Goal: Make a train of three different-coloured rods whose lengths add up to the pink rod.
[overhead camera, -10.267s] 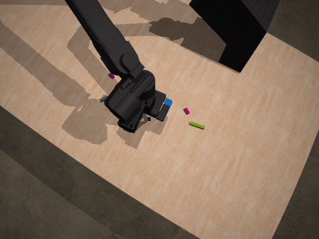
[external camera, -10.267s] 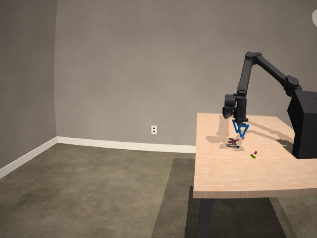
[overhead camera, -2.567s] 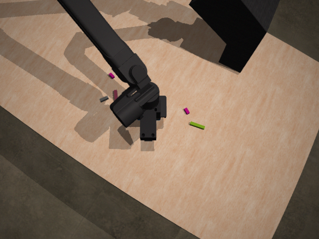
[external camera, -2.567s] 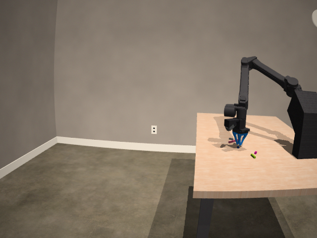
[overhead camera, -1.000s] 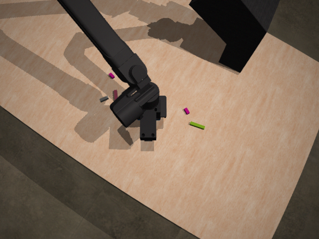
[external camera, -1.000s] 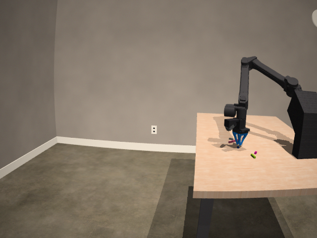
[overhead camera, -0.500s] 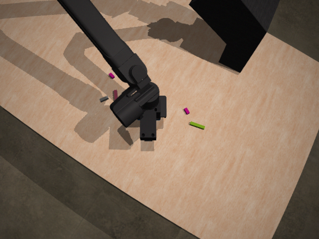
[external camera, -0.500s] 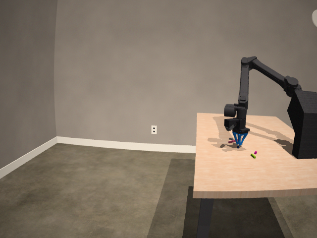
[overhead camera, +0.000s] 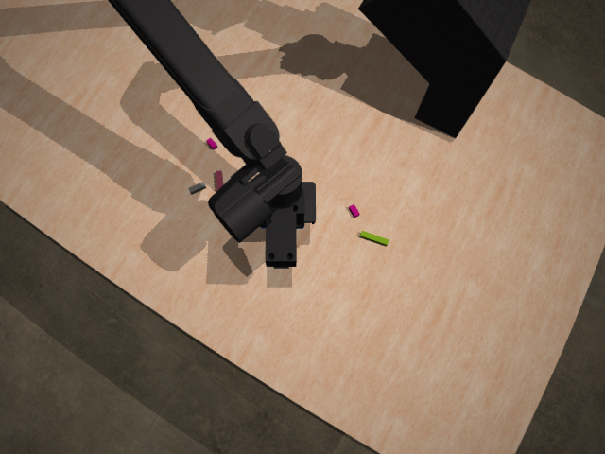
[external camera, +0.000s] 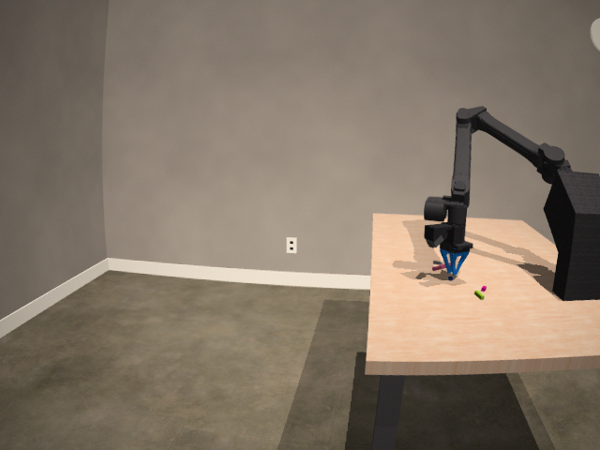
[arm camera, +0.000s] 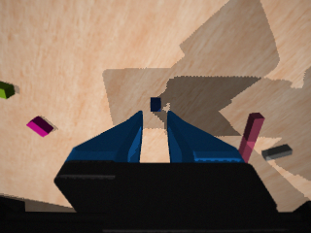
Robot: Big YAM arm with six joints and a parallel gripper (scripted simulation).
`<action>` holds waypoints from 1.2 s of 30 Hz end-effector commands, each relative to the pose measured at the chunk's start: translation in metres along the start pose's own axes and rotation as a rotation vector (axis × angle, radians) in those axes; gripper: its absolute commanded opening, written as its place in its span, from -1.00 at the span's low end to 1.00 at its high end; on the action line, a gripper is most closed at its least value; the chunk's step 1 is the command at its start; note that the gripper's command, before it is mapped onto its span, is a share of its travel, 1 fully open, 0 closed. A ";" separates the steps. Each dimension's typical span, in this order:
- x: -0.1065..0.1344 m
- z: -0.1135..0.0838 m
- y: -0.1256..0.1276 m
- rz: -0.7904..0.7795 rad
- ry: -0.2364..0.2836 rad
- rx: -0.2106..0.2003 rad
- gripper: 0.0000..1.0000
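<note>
On pale, streaky wood, under a narrowly parted, unladen gripper: blue rod. Nearby, in broad shadow, pink rod; outside it, lime rod. Below, mottled floor; farther off, white skirting, grey wall.

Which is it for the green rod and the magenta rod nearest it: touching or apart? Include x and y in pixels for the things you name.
Apart. The top view shows bare wood between the green rod (overhead camera: 373, 238) (external camera: 479, 294) (arm camera: 6, 90) and the magenta rod (overhead camera: 354, 211) (external camera: 483, 288) (arm camera: 40, 126).
</note>
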State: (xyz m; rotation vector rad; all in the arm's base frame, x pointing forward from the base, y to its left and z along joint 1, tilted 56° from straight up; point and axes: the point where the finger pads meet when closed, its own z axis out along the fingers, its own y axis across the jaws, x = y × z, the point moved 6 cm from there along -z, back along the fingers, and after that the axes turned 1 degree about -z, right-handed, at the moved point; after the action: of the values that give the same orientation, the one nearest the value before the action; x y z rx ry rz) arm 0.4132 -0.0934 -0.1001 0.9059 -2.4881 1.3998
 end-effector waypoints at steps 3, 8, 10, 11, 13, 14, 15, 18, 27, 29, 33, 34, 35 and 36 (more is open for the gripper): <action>0.001 0.001 -0.005 0.004 -0.001 -0.002 -0.53; 0.001 0.005 -0.003 0.006 0.000 -0.002 -0.53; 0.001 0.007 0.001 -0.001 0.002 -0.005 -0.53; 0.001 0.008 0.000 0.000 0.002 -0.005 -0.53; 0.000 0.010 0.000 0.001 0.002 -0.004 -0.53; 0.000 0.010 0.000 0.001 0.002 -0.004 -0.53; 0.000 0.010 0.000 0.001 0.002 -0.004 -0.53; 0.000 0.013 -0.001 0.002 0.001 -0.003 -0.53; 0.000 0.021 0.000 0.001 0.001 -0.004 -0.53; -0.003 0.018 -0.001 -0.002 -0.008 0.002 -0.53; -0.002 0.019 -0.002 -0.002 -0.003 0.000 -0.53; -0.001 0.020 -0.002 0.001 -0.002 -0.001 -0.53; -0.001 0.020 -0.001 0.003 -0.001 -0.002 -0.53; 0.000 0.020 -0.001 0.002 -0.001 -0.002 -0.53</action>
State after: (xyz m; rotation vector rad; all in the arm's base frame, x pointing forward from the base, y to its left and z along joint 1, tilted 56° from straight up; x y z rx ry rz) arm 0.4157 -0.1073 -0.1088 0.9061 -2.4882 1.3991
